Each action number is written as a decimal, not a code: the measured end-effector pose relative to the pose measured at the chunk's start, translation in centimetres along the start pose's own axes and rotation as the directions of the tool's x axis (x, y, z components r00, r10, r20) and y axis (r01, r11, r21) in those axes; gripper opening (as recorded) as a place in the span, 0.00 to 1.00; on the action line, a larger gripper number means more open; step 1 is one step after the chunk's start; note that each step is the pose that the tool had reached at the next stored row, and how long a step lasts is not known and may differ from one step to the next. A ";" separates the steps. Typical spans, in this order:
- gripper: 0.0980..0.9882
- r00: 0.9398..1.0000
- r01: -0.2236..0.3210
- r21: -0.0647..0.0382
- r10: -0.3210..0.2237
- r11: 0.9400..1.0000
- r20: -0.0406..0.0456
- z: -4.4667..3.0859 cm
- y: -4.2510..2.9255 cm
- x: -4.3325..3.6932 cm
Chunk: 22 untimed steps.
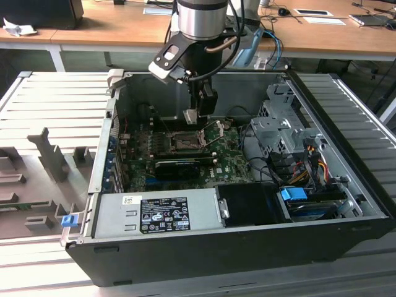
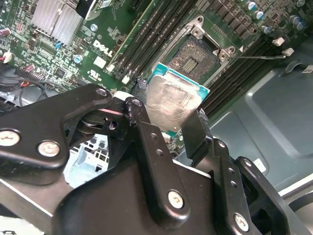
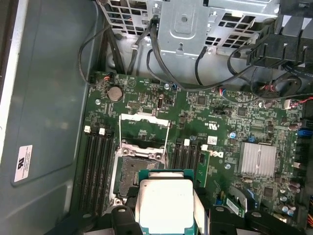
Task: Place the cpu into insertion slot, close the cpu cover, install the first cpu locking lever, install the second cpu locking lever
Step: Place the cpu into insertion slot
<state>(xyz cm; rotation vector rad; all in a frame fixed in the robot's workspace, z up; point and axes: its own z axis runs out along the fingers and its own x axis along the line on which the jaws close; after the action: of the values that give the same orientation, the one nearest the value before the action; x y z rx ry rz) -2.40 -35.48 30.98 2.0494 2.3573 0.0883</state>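
My gripper (image 1: 193, 115) hangs inside the open computer case, shut on the cpu (image 1: 190, 116), a small pale silvery square. In both wrist views the cpu (image 2: 173, 100) (image 3: 164, 203) sits between the black fingers (image 2: 146, 134), held in the air a little above and beside the insertion slot (image 3: 136, 169). The slot (image 2: 198, 56) (image 1: 184, 141) lies uncovered, with a silvery rim and a dark centre. The cpu cover (image 3: 145, 117) is swung back, open, on the slot's right side. Two thin locking levers (image 3: 167, 134) stand raised along it.
A long black expansion card (image 1: 182, 166) lies just in front of the slot. Memory slots (image 3: 95, 161) flank the slot. A finned heatsink (image 3: 257, 159), loose cables (image 3: 195, 73), a metal drive cage (image 1: 278, 124) and the power supply (image 1: 154, 213) crowd the case.
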 end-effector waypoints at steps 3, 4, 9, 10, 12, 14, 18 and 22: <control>0.48 1.000 0.000 0.002 0.000 1.000 0.000 0.41 -0.02 -0.01; 0.48 1.000 0.000 0.002 0.000 1.000 0.000 0.50 -0.03 -0.01; 0.48 1.000 0.000 0.003 0.000 1.000 0.000 0.98 -0.05 -0.03; 0.48 1.000 0.000 0.003 0.000 1.000 0.000 1.04 -0.06 -0.03; 0.48 1.000 0.000 0.004 0.000 1.000 -0.001 1.34 -0.07 -0.03; 0.48 1.000 0.000 0.005 0.000 1.000 -0.001 1.63 -0.09 -0.04; 0.48 1.000 0.000 0.006 0.000 1.000 -0.001 2.04 -0.11 -0.05; 0.48 1.000 0.000 0.007 0.000 1.000 -0.001 2.34 -0.12 -0.06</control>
<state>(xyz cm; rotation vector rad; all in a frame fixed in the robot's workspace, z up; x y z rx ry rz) -2.40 -35.48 28.63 2.0533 2.3616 0.0810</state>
